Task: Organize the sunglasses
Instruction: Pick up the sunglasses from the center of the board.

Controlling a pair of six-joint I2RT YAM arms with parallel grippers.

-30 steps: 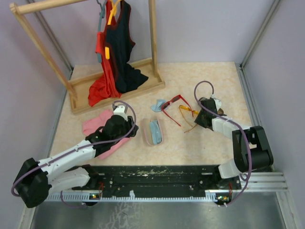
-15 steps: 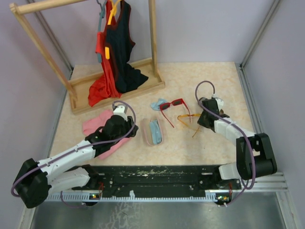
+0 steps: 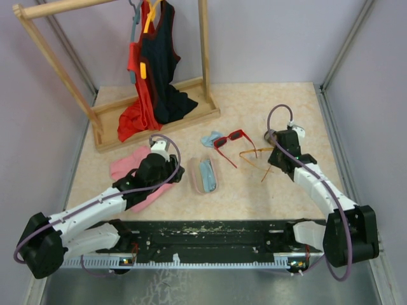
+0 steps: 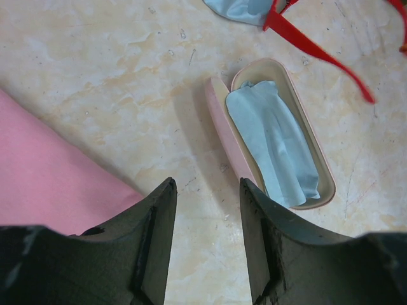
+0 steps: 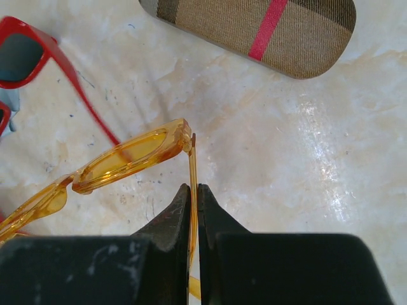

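Pinching a temple of the orange glasses (image 5: 127,155), the right gripper (image 5: 194,192) has dragged them toward frame right, still over a temple of the red glasses (image 3: 230,140); the left gripper (image 4: 205,190) hangs spread.

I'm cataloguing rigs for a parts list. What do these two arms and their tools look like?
Left arm and right arm match: white link shells between black joint housings. A thin purple-grey cable loops over each wrist. The left tool and right tool have dark, matte, wedge-shaped fingers, scuffed pale in places. No markings legible.
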